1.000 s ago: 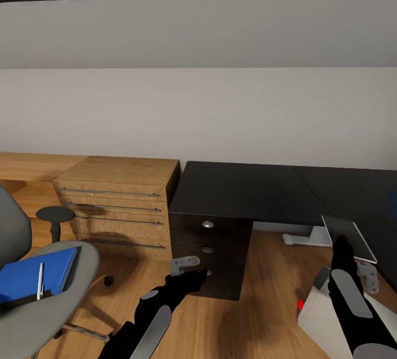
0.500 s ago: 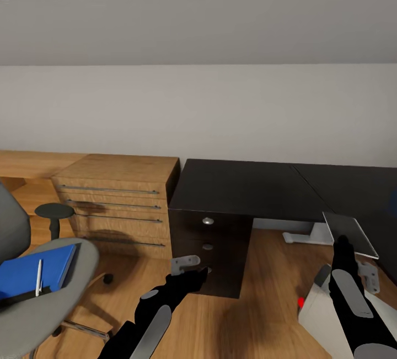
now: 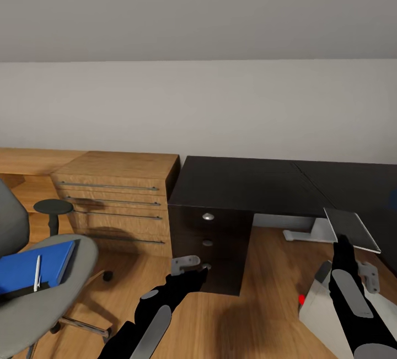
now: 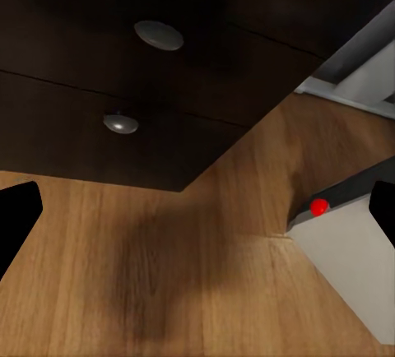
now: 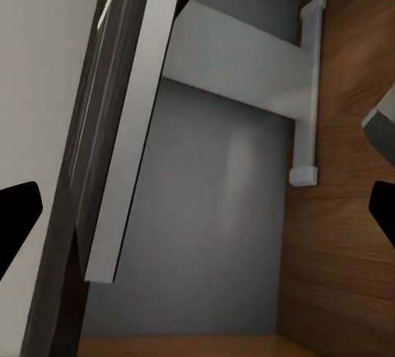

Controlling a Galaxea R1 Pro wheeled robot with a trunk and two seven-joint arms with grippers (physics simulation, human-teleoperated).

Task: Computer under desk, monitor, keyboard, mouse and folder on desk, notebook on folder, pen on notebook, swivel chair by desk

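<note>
1. Judging from the head view, little of the tidying looks done; the black surface (image 3: pixel 259 185) at centre right carries no monitor and no mouse.
2. The grey swivel chair (image 3: pixel 41 293) sits at lower left, apart from the surface, with a wood cabinet (image 3: pixel 118 199) between them; a blue folder or notebook (image 3: pixel 33 265) lies on its seat with the white pen (image 3: pixel 37 273) on top; whether one blue item or two is hard to tell.
3. The grey computer (image 3: pixel 325 315) with its red dot stands on the floor at lower right, by the white leg (image 3: pixel 314 232); it looks near the surface's edge rather than fully under it.
4. The right claw (image 3: pixel 353 248) at lower right is spread and holds nothing; a flat dark slab, probably the keyboard (image 3: pixel 353 229), rests beyond it at the surface's edge; placing it is still to do.
5. The left claw (image 3: pixel 190 268) at lower centre is spread and holds nothing, just before the drawer unit (image 3: pixel 209 243).
6. Left, as far as shown: keyboard, monitor, mouse, the stack, then the chair.
</note>
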